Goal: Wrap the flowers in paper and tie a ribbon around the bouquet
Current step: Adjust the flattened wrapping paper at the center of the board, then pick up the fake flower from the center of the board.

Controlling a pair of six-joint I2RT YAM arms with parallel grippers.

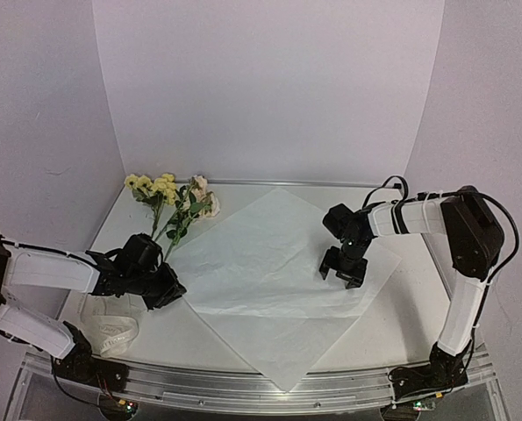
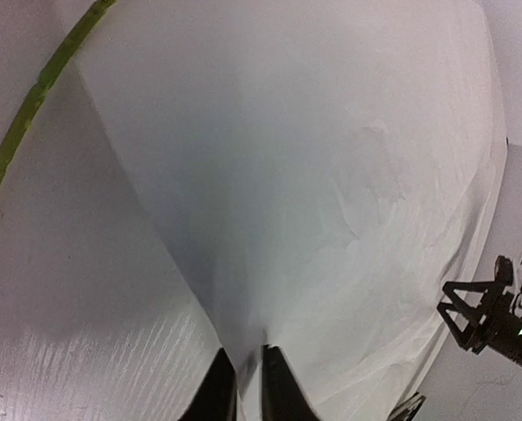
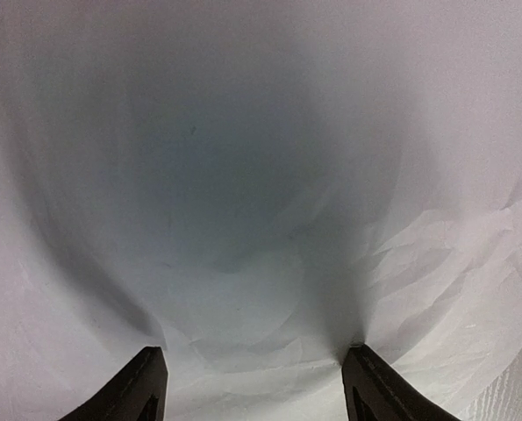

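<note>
One large crinkly white paper sheet [image 1: 269, 263] lies spread: left end effector [image 2: 246, 353] at its corner (fingers barely parted), grip I cannot tell; right end effector [image 1: 342, 275] released.

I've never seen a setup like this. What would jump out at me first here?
The big white paper spread like a diamond in the middle, with a small bunch of yellow and cream flowers lying by its far left edge. A robot arm stands at each side: the left gripper at the sheet's left corner, the right gripper wide open over its right side.
</note>
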